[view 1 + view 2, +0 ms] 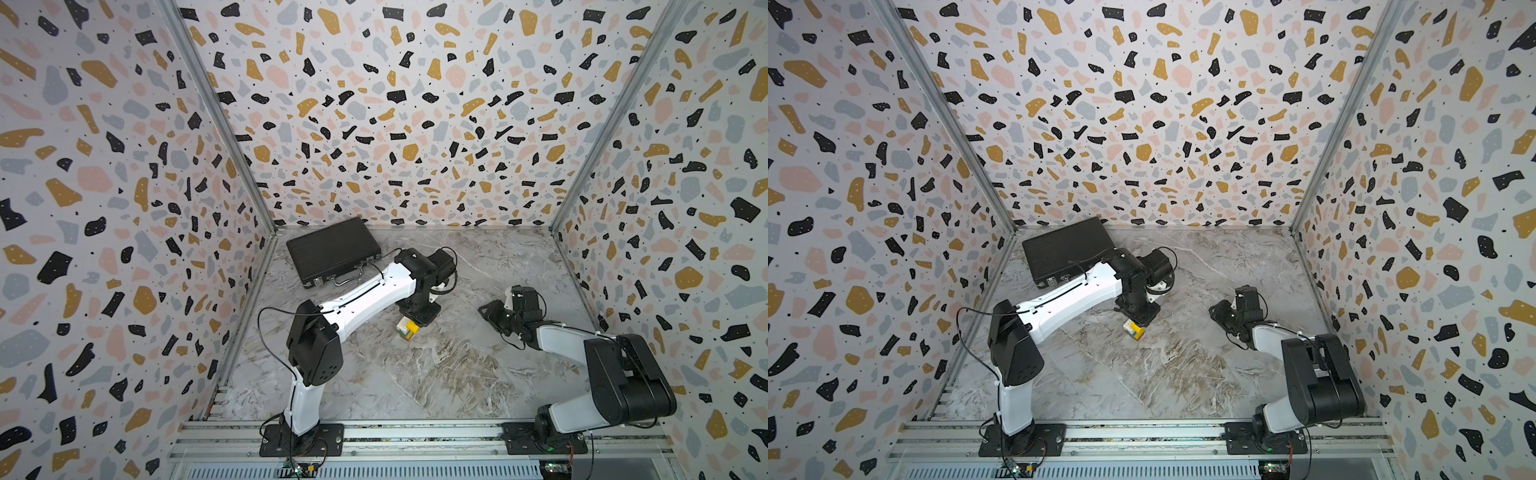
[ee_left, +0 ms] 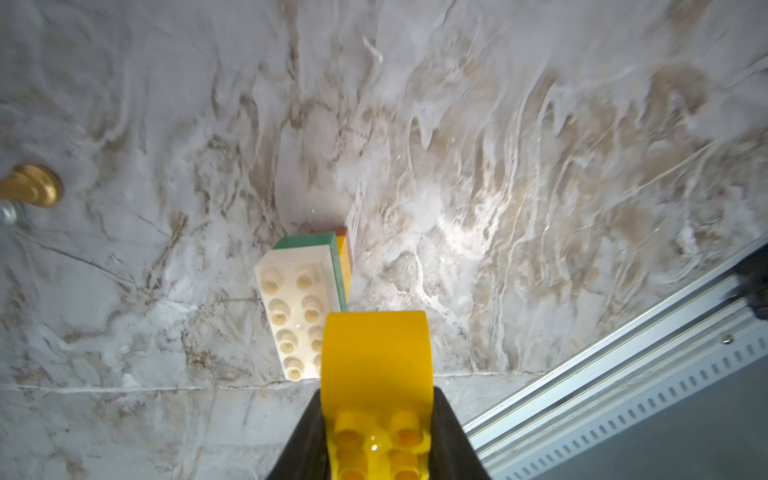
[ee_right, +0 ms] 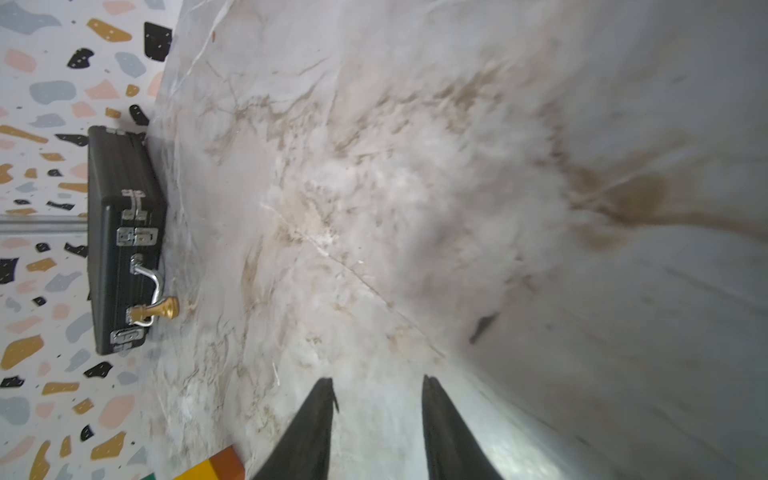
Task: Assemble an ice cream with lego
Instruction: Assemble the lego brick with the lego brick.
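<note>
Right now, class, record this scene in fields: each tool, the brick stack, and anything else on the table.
ice cream stack: white on green, yellow, orange-brown; stands on table
left tool: shut on half-round yellow brick, over one end of the stack
right tool: open, empty, apart from the bricks
elsewhere: black case by the back wall; gold figurine beside its handle

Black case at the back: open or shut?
Shut. The black case lies flat, lid down; the right wrist view shows its halves together at the latches.
</note>
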